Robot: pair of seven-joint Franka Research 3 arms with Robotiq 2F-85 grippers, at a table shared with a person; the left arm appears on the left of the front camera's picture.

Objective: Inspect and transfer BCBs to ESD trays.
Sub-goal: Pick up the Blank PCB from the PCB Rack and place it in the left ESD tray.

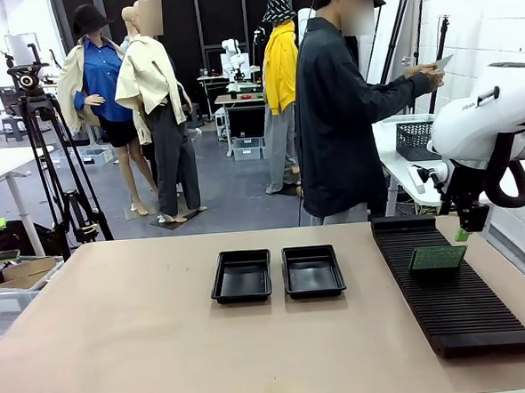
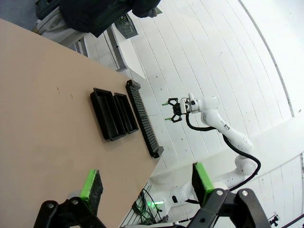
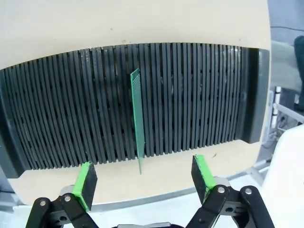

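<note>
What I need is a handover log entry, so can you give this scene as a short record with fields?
ESD trays: two, side by side mid-table, both empty
BCB: one green board standing on edge in the slotted rack
right gripper: open, poised over that board
left gripper: open, above the table, holding nothing
person's hand: raised at the far side, holding a thin flat item
</note>
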